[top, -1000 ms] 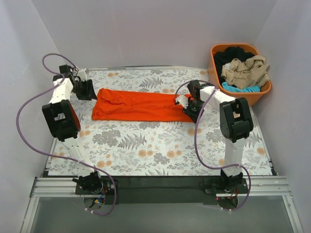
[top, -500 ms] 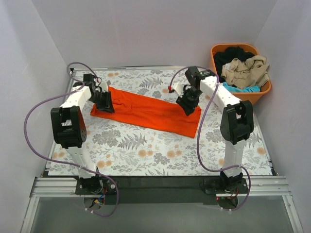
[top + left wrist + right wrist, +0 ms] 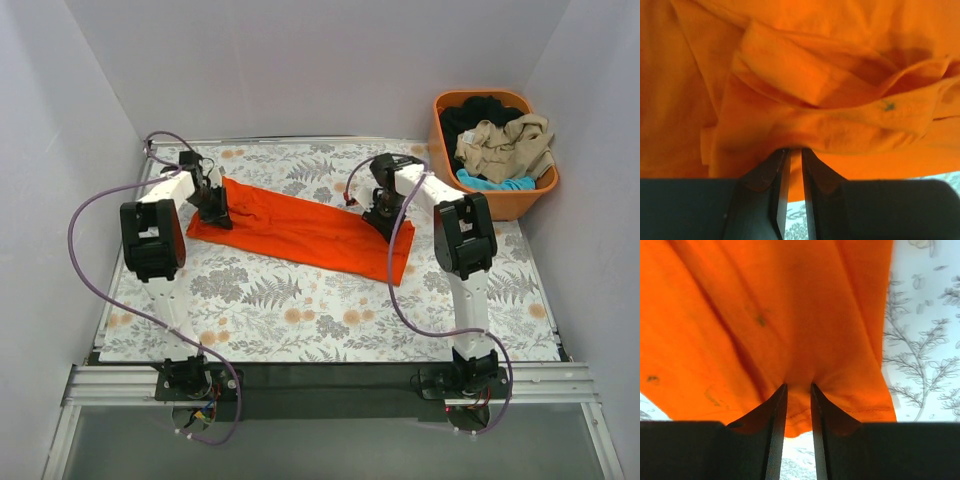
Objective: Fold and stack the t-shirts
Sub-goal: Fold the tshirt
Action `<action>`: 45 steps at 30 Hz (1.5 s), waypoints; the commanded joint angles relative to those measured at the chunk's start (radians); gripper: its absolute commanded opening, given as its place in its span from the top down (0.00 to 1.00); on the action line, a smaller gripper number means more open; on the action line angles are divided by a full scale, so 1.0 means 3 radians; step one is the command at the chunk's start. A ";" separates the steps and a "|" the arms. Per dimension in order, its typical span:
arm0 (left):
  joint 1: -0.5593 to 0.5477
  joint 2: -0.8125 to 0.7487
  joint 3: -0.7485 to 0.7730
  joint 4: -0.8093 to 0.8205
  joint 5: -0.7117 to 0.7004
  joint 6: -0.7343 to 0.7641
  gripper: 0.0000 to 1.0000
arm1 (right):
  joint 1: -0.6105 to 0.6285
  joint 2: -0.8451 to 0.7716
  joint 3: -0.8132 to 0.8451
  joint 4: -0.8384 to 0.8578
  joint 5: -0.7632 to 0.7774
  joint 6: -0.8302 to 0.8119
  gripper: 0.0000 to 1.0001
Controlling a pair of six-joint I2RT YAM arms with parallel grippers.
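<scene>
Item: plain bright orange cloth t-shirt (image 3: 300, 228), gathered into a long narrow band and lying slantwise across the far half of the fern-and-flower printed worktop (image 3: 300, 310), running from the far left down toward centre right. Left end: not held by the left gripper (image 3: 213, 205), whose black fingers (image 3: 765, 172) are slightly apart and pinch nothing, with thick overlapping folds just beyond the tips in the left wrist view. Right end: not held by the right gripper (image 3: 380, 212), whose fingers (image 3: 767, 412) are likewise slightly apart over the cloth; creases run near the fingertips, and the edge lies toward the near side. This end rests on the worktop. Step in hand, by judgement: arranging the band ahead of the next fold. Handling note: once both ends are gripped, move them at a matched pace so that the span stays lightly taut and free of twist, square the band to the worktop edge, lower it until the cloth lies flat, and only then let go, since the lumped folds at the left end look likely to set as wrinkles if laid down slack. Awaiting treatment, well apart at the far right corner: a beige crumpled t-shirt (image 3: 505, 145), a black garment (image 3: 480, 108) and a turquoise garment (image 3: 495, 183), heaped in a rigid orange plastic basket (image 3: 437, 135).
</scene>
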 commanded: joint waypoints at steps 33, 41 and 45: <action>-0.0713 0.0334 0.1142 0.0117 0.0274 0.0215 0.62 | 0.1068 -0.0465 -0.0648 0.0013 -0.0580 0.0027 0.69; -0.0810 0.0717 0.1157 0.0107 0.0278 0.0251 0.69 | 0.1099 -0.0281 -0.0766 0.0038 -0.0733 0.0094 0.80; -0.0861 0.0978 0.1356 0.0117 0.0304 0.0200 0.70 | 0.1191 -0.0265 -0.0879 0.0033 -0.0892 0.0150 0.80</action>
